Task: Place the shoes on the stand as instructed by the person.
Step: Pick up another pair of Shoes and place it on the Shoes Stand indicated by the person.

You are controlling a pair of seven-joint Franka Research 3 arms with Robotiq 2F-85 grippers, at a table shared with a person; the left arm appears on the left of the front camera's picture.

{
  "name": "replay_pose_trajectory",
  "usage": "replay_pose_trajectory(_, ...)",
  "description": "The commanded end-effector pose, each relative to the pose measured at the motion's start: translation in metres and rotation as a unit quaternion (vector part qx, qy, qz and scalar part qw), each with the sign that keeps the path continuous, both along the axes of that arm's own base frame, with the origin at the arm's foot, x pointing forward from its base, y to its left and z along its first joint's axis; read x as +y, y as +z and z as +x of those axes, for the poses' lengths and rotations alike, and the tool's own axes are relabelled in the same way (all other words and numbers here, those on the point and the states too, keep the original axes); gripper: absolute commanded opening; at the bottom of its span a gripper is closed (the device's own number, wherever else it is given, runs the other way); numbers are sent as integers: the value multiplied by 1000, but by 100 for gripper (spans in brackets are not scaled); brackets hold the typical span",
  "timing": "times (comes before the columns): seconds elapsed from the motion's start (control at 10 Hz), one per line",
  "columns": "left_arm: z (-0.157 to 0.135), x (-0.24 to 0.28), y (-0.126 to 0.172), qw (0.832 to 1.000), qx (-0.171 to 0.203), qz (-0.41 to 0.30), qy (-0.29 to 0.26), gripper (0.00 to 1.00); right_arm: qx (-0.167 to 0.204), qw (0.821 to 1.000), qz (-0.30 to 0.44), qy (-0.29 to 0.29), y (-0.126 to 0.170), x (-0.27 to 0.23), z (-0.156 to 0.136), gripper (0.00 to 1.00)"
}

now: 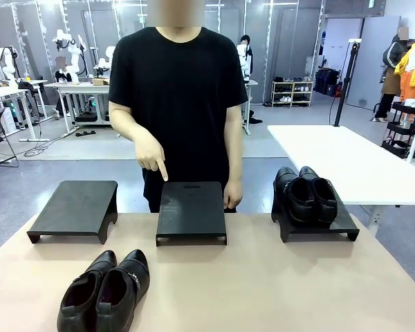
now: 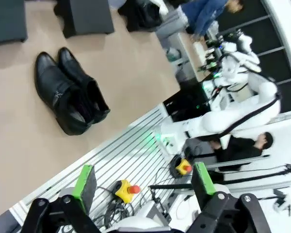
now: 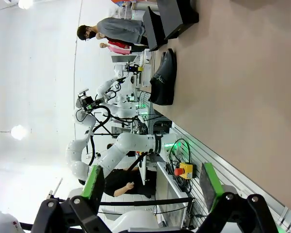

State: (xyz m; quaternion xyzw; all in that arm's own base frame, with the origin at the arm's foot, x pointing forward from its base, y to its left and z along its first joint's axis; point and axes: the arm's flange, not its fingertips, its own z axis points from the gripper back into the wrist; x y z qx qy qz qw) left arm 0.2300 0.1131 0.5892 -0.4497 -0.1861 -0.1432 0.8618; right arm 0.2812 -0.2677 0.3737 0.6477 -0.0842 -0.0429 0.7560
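1. One pair of shoes, the placed pair (image 1: 306, 196), is set on the right stand (image 1: 346, 225), to the right of the middle stand (image 1: 191, 211); that part is judged done.
2. The loose pair (image 1: 107, 290) lies on the worktop (image 1: 277, 290), nearer the robot than the middle stand and to its left; it is not yet placed.
3. The middle stand is pointed at by the person's hand (image 1: 151, 158), so it is judged the intended spot.
4. The left pincer (image 2: 143, 187) is seen spread wide with nothing held; the right pincer (image 3: 153, 187) is likewise spread and empty.
5. The pointing finger and the placed pair are given by the front view. The wrist views give the green pads and the loose pair, seen from above and side-on.
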Motion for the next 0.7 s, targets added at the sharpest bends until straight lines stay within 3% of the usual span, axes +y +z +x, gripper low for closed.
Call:
replay_pose_trajectory(0.0, 20, -44, -3, 996, 22, 88, -12, 100, -2, 1000, -7, 1, 1, 4, -4, 100)
replay_pose_trajectory(0.2, 29, -99, -4, 991, 25, 128, -29, 100, -2, 1000, -7, 1, 1, 4, -4, 100)
replay_pose_trajectory(0.6, 47, -175, -34, 980, 38, 193, -37, 100, -2, 1000, -7, 1, 1, 4, -4, 100)
